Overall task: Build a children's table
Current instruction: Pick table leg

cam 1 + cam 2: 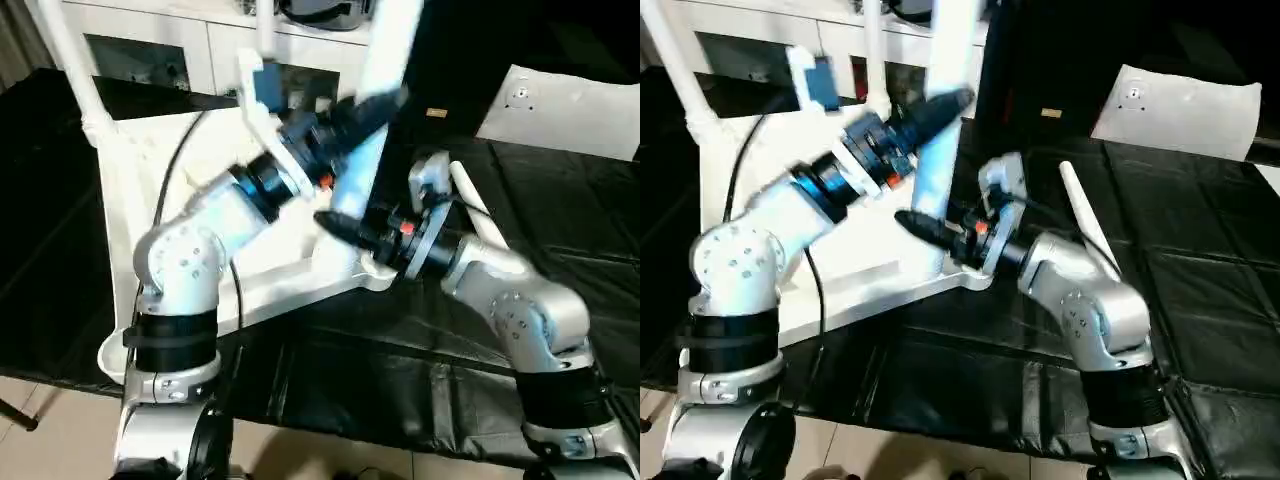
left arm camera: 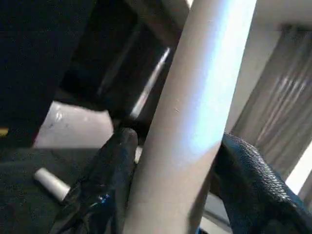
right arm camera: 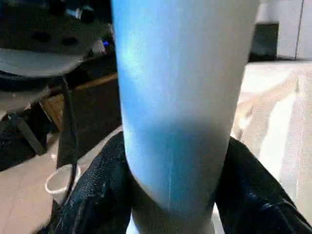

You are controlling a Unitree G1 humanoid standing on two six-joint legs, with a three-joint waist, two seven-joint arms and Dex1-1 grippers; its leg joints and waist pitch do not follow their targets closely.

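Nearest the upturned tabletop (image 1: pixel 130 200), at its corner socket, the right gripper (image 1: pixel 335 222) clasps the base of the upright white leg (image 1: pixel 385 60), the left gripper (image 1: pixel 372 105) clasps the same leg higher up, and beyond the tabletop a loose leg (image 1: pixel 472 205) lies on the black mat (image 1: pixel 560 190).

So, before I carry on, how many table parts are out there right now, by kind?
white tapered round plastic legs: 4 (two upright on the top, one tilted at the near corner, one lying on the black mat)
white ribbed rectangular plastic tabletop: 1
Total: 5
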